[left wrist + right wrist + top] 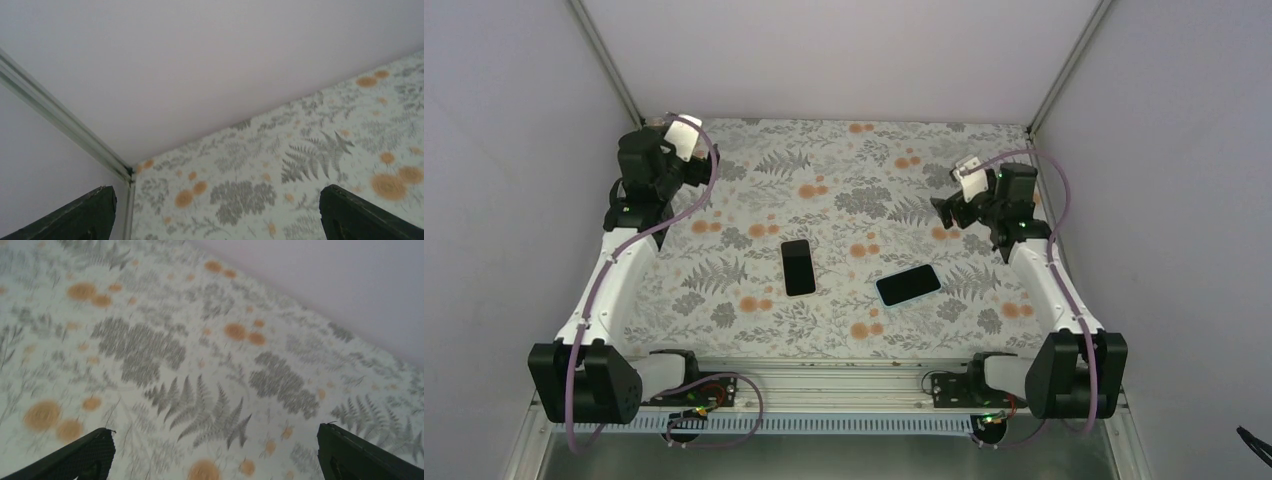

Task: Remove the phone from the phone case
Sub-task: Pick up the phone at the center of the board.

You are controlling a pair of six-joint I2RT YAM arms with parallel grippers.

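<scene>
A black phone [799, 267] lies flat near the middle of the floral table cover. To its right lies a dark slab with a light-blue rim [909, 285], angled; I cannot tell whether it is the empty phone case or holds something. Neither shows in the wrist views. My left gripper [652, 140] is raised at the back left corner, open and empty, and in the left wrist view [218, 190] it faces that corner. My right gripper [946, 212] is raised at the back right, open and empty, and in the right wrist view [216, 429] only the cover lies between its fingers.
The floral cover [844, 190] spans the table. Pale walls close off the left, back and right sides, with metal corner posts [609, 55] at the back. A metal rail [824, 385] with the arm bases runs along the near edge.
</scene>
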